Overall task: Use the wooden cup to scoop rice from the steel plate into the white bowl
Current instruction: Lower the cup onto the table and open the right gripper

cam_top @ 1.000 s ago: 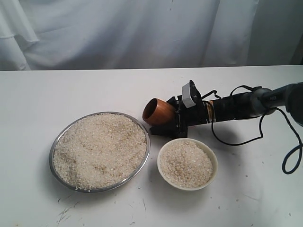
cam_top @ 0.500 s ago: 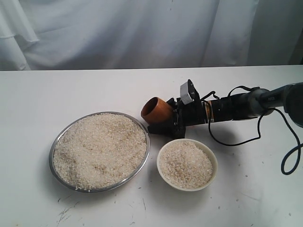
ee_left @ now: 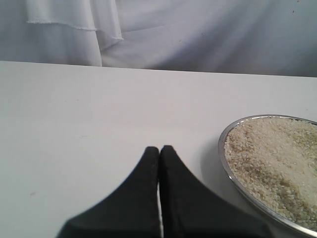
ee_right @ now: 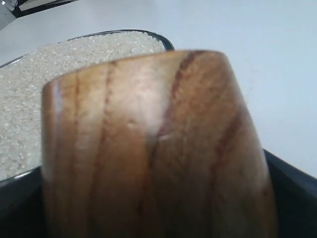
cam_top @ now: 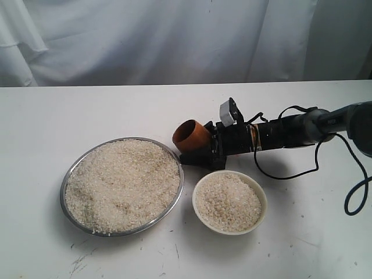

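Observation:
The steel plate (cam_top: 65, 180) lies left of centre, heaped with rice (cam_top: 122, 183). To its right stands the white bowl (cam_top: 261, 200), filled with rice too. My right gripper (cam_top: 204, 145) is open around the wooden cup (cam_top: 190, 136), which is on its side just behind the gap between plate and bowl, its dark mouth facing the plate. In the right wrist view the wooden cup (ee_right: 153, 158) fills the frame, with the steel plate (ee_right: 166, 42) beyond it. My left gripper (ee_left: 160, 148) is shut and empty, beside the steel plate (ee_left: 225, 161); it does not show in the exterior view.
A white cloth (cam_top: 174, 40) hangs behind the table's far edge. A black cable (cam_top: 354, 192) loops from the right arm over the table at the right. Faint scuff marks (cam_top: 81, 261) mark the tabletop near the front.
My right gripper has opened slightly wider around the wooden cup, barely moving. Plate, bowl and rice are unchanged.

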